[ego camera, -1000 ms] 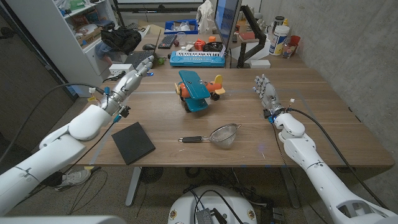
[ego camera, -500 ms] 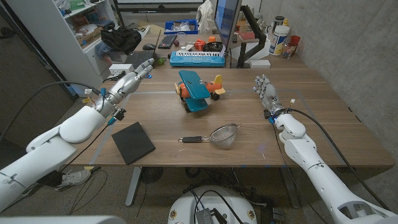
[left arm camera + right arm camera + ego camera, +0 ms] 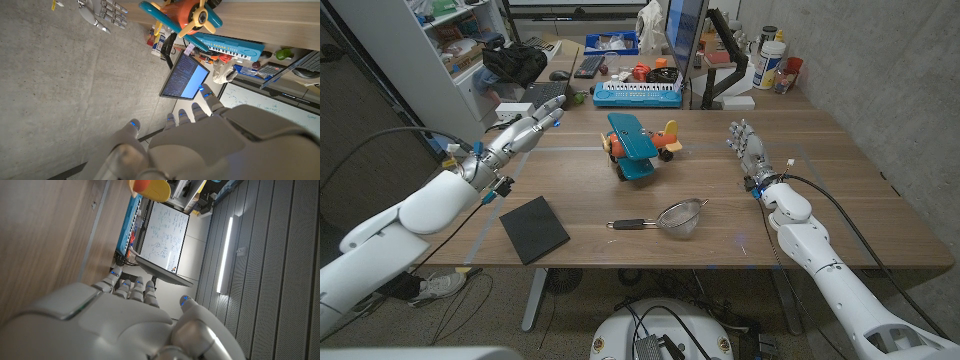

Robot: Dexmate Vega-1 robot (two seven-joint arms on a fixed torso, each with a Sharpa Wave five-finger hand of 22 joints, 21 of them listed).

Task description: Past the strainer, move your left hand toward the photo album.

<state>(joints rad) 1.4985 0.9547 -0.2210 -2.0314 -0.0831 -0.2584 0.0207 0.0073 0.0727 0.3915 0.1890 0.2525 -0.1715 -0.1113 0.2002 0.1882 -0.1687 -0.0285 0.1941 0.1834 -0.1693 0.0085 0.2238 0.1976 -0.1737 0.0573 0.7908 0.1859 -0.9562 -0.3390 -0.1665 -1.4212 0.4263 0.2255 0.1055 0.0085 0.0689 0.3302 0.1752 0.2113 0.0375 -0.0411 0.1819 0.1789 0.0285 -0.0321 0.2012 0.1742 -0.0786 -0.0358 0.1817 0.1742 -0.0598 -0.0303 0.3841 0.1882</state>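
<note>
The photo album (image 3: 534, 229), a flat black square, lies near the table's front left edge. The metal strainer (image 3: 680, 216) with its black handle sits to the right of it, at the front middle. My left hand (image 3: 520, 135) hovers over the table's left edge, well behind the album, fingers stretched out and holding nothing; its back is seen in the left wrist view (image 3: 200, 130). My right hand (image 3: 745, 148) stands at the right side of the table with fingers pointing forward and nothing in it, and its back fills the lower part of the right wrist view (image 3: 125, 320).
A teal and orange toy plane (image 3: 638, 145) stands mid-table, behind the strainer, also seen as the toy plane (image 3: 185, 15) in the left wrist view. Behind the table are a blue toy keyboard (image 3: 637, 93), a monitor (image 3: 686, 40), a black bag (image 3: 515, 62) and a shelf (image 3: 430, 60).
My left arm has drawn back to the left, carrying the hand slightly leftward over the table's edge. The right hand, album, strainer and plane have not moved.
</note>
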